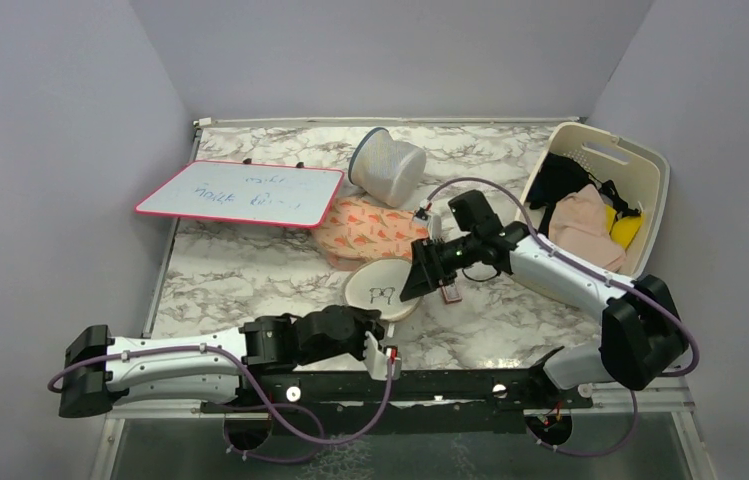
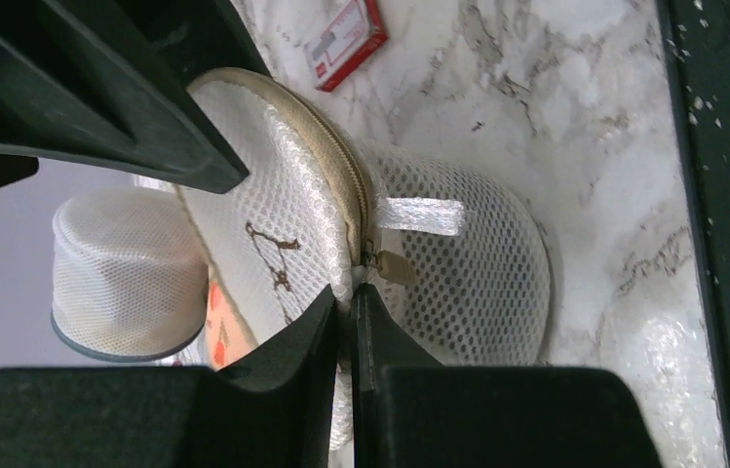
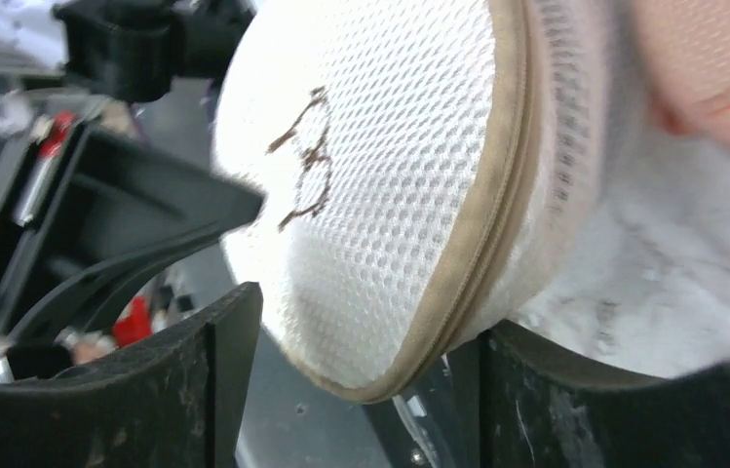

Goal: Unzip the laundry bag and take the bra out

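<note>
Unzipping stage: clenched left hand (image 2: 352, 304) on laundry bag (image 1: 382, 290) rim at frame centre on worktop (image 1: 240, 275), released right hand (image 3: 361, 327) astride it; probably needed next a pinch on zip pull (image 2: 395, 265).

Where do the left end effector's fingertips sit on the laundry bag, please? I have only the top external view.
Observer: The left end effector is shut on the rim of the laundry bag, right beside the tan zipper pull.
Operator: Thank you. Is the right end effector gripping too?
Observer: No, it is open, with the bag's rim between its jaws.
Operator: Is the zip undone?
Observer: No, it is closed along the visible stretch.
</note>
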Action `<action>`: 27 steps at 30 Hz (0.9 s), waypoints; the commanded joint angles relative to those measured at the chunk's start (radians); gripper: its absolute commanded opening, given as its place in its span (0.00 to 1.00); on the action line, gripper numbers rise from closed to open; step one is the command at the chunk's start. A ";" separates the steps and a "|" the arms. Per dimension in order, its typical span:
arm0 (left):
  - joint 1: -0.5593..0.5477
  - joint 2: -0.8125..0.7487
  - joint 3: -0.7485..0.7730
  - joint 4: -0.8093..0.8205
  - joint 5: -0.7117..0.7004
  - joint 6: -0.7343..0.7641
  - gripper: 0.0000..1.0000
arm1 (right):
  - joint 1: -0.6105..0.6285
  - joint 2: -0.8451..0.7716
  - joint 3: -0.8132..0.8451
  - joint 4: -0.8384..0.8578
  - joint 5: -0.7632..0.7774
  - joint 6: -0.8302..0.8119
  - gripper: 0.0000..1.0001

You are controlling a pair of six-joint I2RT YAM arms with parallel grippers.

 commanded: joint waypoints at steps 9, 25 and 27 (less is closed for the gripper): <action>-0.008 0.009 0.252 -0.158 -0.183 -0.452 0.00 | 0.000 -0.231 0.182 -0.101 0.534 -0.089 0.99; -0.006 -0.063 0.501 -0.468 -0.455 -0.989 0.00 | 0.001 -0.414 0.086 -0.035 0.583 -0.177 0.96; -0.006 -0.017 0.510 -0.481 -0.439 -1.054 0.00 | 0.002 -0.421 0.050 0.015 0.520 -0.170 0.95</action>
